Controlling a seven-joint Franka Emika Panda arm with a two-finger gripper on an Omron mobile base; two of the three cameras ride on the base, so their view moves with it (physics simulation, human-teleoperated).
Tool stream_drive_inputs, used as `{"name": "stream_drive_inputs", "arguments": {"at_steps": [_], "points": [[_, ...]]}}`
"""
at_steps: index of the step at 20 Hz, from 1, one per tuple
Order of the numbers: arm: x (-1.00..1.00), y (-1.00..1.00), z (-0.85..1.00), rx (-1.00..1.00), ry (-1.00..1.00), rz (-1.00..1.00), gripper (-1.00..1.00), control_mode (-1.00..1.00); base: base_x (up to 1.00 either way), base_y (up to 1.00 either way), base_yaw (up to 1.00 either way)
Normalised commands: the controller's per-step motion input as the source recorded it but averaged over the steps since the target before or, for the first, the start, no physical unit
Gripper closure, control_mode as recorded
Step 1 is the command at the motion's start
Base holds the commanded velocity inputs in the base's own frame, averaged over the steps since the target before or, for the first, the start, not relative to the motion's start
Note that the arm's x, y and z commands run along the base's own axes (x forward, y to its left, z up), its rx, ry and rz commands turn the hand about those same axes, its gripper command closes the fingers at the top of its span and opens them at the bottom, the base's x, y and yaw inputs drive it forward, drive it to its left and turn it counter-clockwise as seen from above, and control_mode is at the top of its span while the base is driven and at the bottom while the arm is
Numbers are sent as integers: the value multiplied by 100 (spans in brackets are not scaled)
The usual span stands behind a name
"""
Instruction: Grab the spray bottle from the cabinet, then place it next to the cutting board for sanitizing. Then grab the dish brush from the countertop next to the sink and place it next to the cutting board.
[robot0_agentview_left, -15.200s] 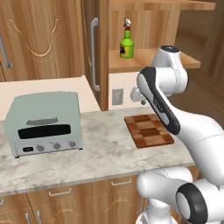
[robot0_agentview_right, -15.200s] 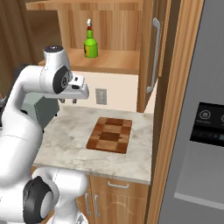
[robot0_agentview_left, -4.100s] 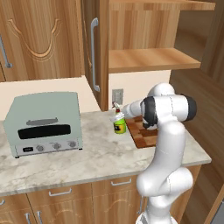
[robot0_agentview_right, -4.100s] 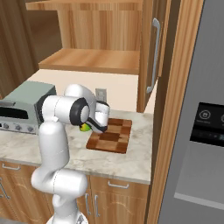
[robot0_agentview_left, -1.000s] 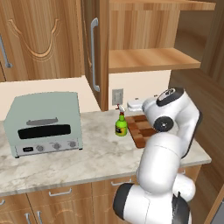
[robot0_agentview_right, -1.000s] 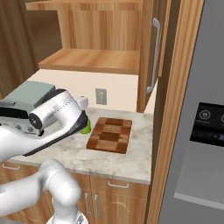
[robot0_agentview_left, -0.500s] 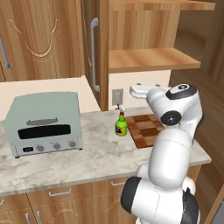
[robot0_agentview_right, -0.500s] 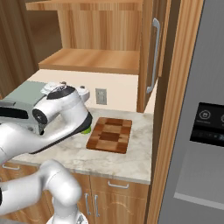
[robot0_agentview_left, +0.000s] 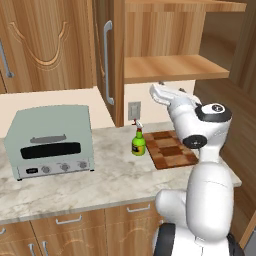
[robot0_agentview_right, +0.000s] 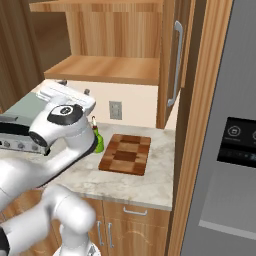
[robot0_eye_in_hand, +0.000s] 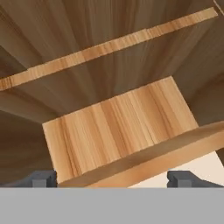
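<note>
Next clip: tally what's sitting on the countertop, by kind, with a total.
Spray bottle: 1
Cutting board: 1
Toaster oven: 1
Total: 3

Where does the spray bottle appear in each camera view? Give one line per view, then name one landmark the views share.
Left base view: the spray bottle stands on the countertop near centre, just left of the cutting board.
Right base view: the bottle's green edge peeks out beside the arm, left of the board.
Hand view: not in it; it looks up at the cabinet shelves.
Shared landmark: the cutting board, in both base views.
</note>
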Motion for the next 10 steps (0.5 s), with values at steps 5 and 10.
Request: {"name": "stream_drive_inputs", "arguments": {"at_steps": [5, 10], "points": [[-91, 40, 100, 20, -21, -8, -100, -100, 0, 0, 0], [-38, 5, 100, -3, -9, -9, -100, -100, 0, 0, 0]]}}
